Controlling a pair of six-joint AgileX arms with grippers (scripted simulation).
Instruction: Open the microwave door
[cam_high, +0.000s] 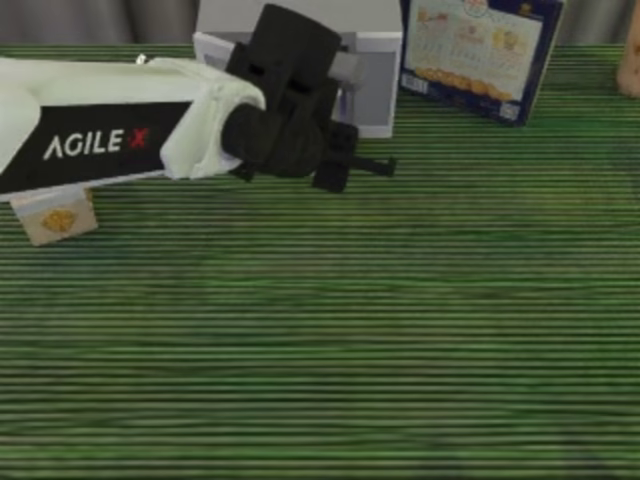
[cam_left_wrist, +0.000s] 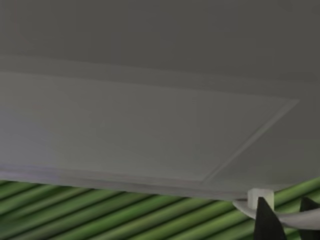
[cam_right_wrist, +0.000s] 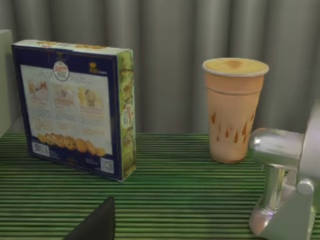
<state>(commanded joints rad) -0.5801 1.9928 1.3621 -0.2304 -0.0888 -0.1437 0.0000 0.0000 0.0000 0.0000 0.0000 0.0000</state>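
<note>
Now the left arm reaches from the top view's left side across the back of the table, and the left gripper is right in front of the microwave, which stands at the back edge, a little left of the middle. From the left wrist view, the microwave door fills almost the whole picture as a flat grey panel, and its pale handle sits between the two dark fingertips; whether they press on it I cannot tell. Right of the microwave a blue carton stands upright. A small box lies at the left under the arm. In the right wrist view an orange cup and a silver device stand near the carton, with only one dark corner of the right gripper visible at the lower edge
</note>
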